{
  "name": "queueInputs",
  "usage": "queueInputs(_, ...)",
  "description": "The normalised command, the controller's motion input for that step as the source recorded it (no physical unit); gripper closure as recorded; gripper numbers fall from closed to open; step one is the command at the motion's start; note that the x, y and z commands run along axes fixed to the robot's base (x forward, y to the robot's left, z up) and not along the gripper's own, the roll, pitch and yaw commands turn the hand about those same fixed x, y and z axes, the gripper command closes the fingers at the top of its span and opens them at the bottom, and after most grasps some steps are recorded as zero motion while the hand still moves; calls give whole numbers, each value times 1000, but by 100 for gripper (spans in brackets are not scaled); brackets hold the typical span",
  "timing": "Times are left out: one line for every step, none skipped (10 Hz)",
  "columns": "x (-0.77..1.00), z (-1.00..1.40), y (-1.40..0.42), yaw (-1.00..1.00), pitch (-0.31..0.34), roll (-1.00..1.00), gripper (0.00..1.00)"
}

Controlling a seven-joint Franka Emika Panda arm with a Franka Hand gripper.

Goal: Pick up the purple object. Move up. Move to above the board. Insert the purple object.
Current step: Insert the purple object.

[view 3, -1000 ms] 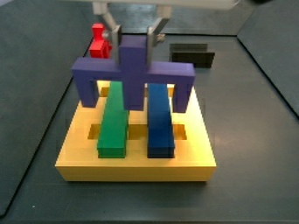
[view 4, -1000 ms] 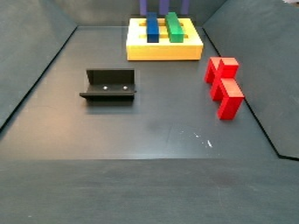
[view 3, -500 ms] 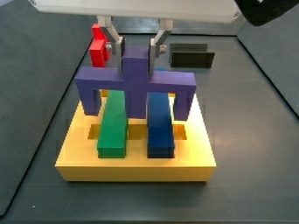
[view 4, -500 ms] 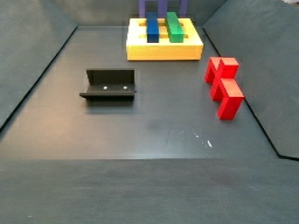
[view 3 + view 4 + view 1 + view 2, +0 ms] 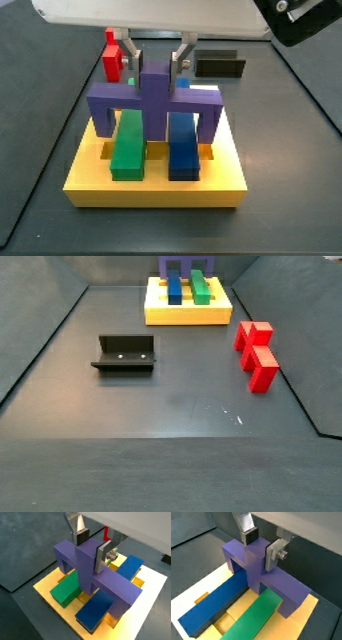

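Note:
The purple object (image 5: 154, 98), a cross-shaped arch, is held with its legs above the yellow board (image 5: 154, 190), straddling the green block (image 5: 127, 145) and the blue block (image 5: 183, 145). It shows in both wrist views (image 5: 87, 567) (image 5: 254, 564). My gripper (image 5: 158, 60) is over the board, with its jaws on either side of the purple stem. The jaws are closed on the stem, with both pads against it. In a side view only the purple lower part shows at the frame's edge.
One red piece lies on the floor away from the board (image 5: 187, 314); it shows behind the gripper (image 5: 112, 50). The dark fixture (image 5: 126, 353) stands on the floor away from the board, also in a side view (image 5: 221, 63). Dark walls bound the floor.
The gripper has lowered the purple object towards the board. The fingers have stayed closed on the stem.

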Motion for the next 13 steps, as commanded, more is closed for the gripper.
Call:
queueInputs(131,-131,-106,60,0,104,100)
queueInputs(197,-83,-111,114,0,136,100)
queueInputs(326,-3,-106,120,0,153,100)
queueInputs(317,-14,-91,126,0,174,100)
queueInputs(206,-31,-49,146,0,210,100)
queueInputs(174,-37,-11,163,0,214,100)
queueInputs(129,-34,0,163,0,236,100)
queueInputs(0,0,0,129,0,290,100)
queueInputs(-74,-26,0,49,0,234,100)
queueInputs(-37,-14,0,0,3,176,100)
queueInputs(-34,-3,0,0,3,144,100)
queueInputs(-86,0,-20,0,0,147,100)
queueInputs(-117,-6,-57,0,0,180,100)
